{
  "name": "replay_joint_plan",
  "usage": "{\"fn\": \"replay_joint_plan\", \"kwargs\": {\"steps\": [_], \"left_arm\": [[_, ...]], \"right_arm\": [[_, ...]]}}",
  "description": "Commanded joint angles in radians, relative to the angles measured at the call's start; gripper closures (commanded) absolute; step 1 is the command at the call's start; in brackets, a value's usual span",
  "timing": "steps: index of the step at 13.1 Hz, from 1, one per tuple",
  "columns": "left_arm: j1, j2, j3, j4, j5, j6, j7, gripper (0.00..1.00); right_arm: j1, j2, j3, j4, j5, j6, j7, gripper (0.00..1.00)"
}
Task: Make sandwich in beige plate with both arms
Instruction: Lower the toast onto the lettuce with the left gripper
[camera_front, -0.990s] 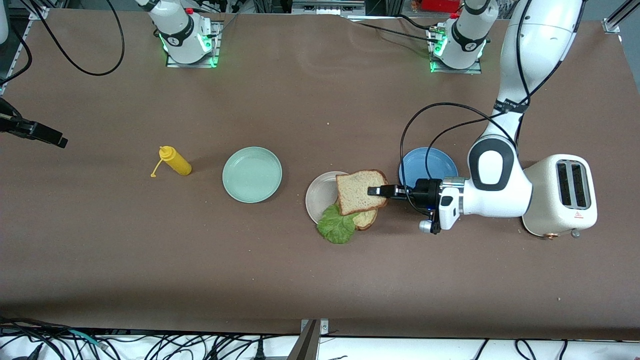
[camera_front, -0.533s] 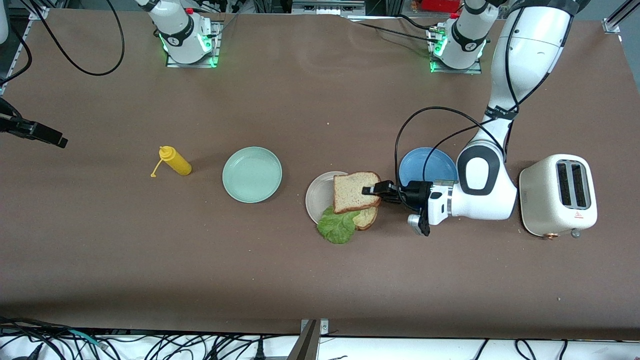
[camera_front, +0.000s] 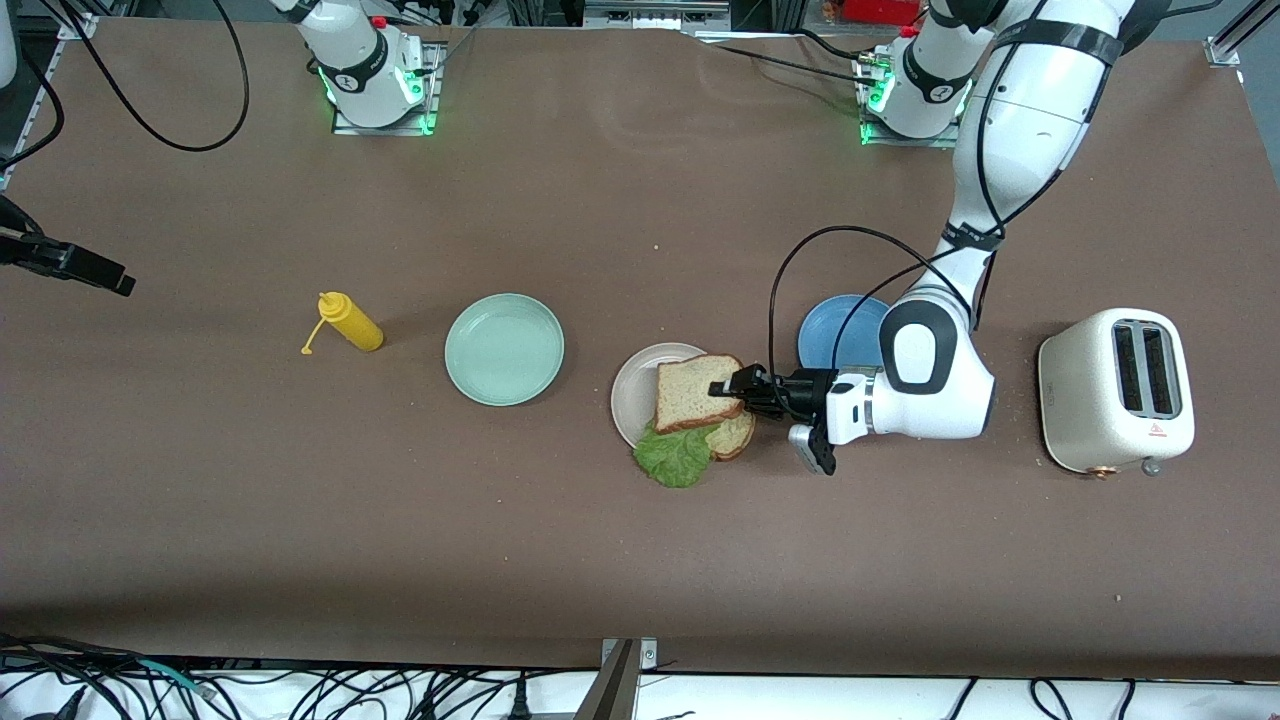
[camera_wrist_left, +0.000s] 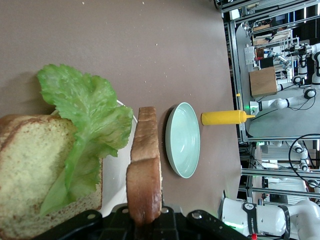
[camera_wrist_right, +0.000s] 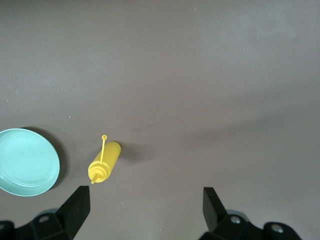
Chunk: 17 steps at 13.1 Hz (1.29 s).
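Currently left gripper (camera_front: 733, 387) jaws are clamped on the top bread slice (camera_front: 695, 391), held tilted over the beige plate (camera_front: 632, 388), where the bottom slice (camera_front: 733, 435) and lettuce (camera_front: 675, 455) already lie (lettuce hangs off the rim onto the counter). Step in hand looks like capping the sandwich. Next: line it up over the bottom slice, lower, release. Right gripper (camera_wrist_right: 145, 202) waits with jaws wide off to the side of the yellow bottle (camera_front: 348, 321).

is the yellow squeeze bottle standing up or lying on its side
Standing up. The yellow squeeze bottle stands upright on the table, cap tether trailing beside it.
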Motion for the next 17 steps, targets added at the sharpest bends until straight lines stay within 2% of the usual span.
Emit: {"fn": "replay_joint_plan", "kwargs": {"steps": [1, 4, 5, 6, 7, 8, 9, 10, 17], "left_arm": [[-0.004, 0.016, 0.001, 0.024, -0.015, 0.006, 0.023, 1.00], [-0.001, 0.017, 0.001, 0.020, 0.004, 0.006, 0.023, 1.00], [0.001, 0.017, 0.001, 0.020, 0.004, 0.006, 0.023, 0.96], [0.002, 0.017, 0.001, 0.020, 0.001, 0.006, 0.022, 0.84], [0.005, 0.017, 0.001, 0.020, -0.001, 0.006, 0.022, 0.49], [0.005, 0.016, 0.001, 0.020, -0.008, 0.006, 0.020, 0.22], [0.007, 0.017, 0.001, 0.018, -0.015, 0.006, 0.014, 0.07], [0.008, 0.017, 0.001, 0.020, -0.015, 0.006, 0.011, 0.01], [0.038, 0.011, 0.002, 0.024, -0.016, 0.006, 0.005, 0.01]], "right_arm": [[-0.001, -0.001, -0.001, 0.012, 0.013, -0.004, 0.008, 0.00], [-0.001, -0.001, -0.001, 0.012, 0.013, -0.004, 0.008, 0.00], [-0.001, -0.001, -0.001, 0.012, 0.013, -0.006, 0.009, 0.00], [-0.001, -0.001, -0.001, 0.012, 0.012, -0.004, 0.008, 0.00], [-0.001, -0.001, -0.001, 0.012, 0.012, -0.006, 0.008, 0.00], [-0.001, -0.001, -0.001, 0.012, 0.010, -0.004, 0.008, 0.00], [-0.001, -0.001, -0.001, 0.012, 0.010, -0.006, 0.008, 0.00], [-0.001, -0.001, -0.001, 0.012, 0.010, -0.004, 0.008, 0.00], [-0.001, -0.001, -0.001, 0.012, 0.007, -0.006, 0.008, 0.00]]}}
